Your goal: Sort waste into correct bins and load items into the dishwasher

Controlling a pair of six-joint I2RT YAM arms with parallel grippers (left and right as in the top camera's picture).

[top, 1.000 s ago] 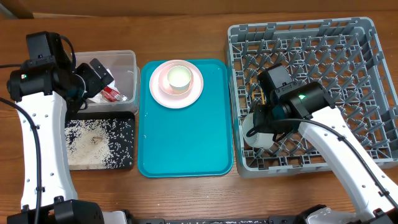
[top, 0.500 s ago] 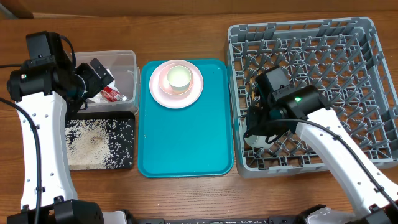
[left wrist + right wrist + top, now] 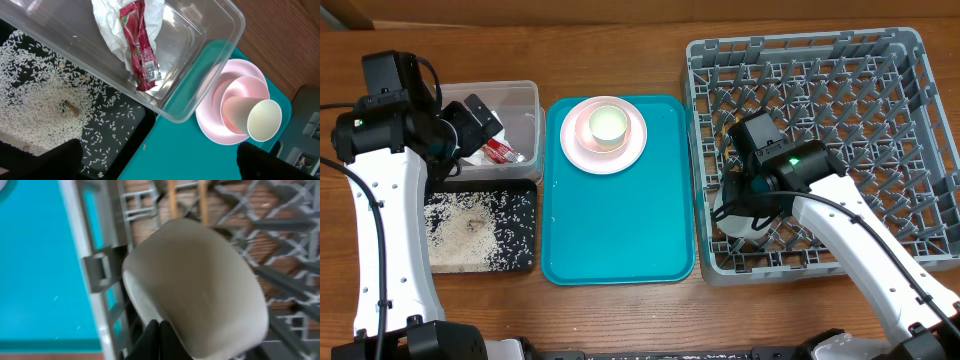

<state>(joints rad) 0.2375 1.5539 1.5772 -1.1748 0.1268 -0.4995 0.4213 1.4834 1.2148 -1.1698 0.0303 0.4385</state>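
A brown wooden table with a visible grain fills the overhead view edge to edge. In the middle lies a teal tray, and at its far end sits a pink plate with a pale cup on it (the left wrist view shows the cup standing upright in a smaller pink dish). Left of the tray stands a clear tub holding a crumpled napkin with a red sauce packet lying across it. Just in front of the tub is a black tray strewn with rice, thickest towards its left side. The left gripper hangs over the tub with its fingers spread wide, nothing between them. To the right of the teal tray, touching or nearly touching it, sits a grey dish rack, the wood showing through its lattice floor. A white bowl lies tilted in the rack's near left corner against the wall, with two chopsticks just beyond it. The right gripper is clenched tight at the bowl's edge, fingers pressed together; whether the rim is caught between them cannot be told.
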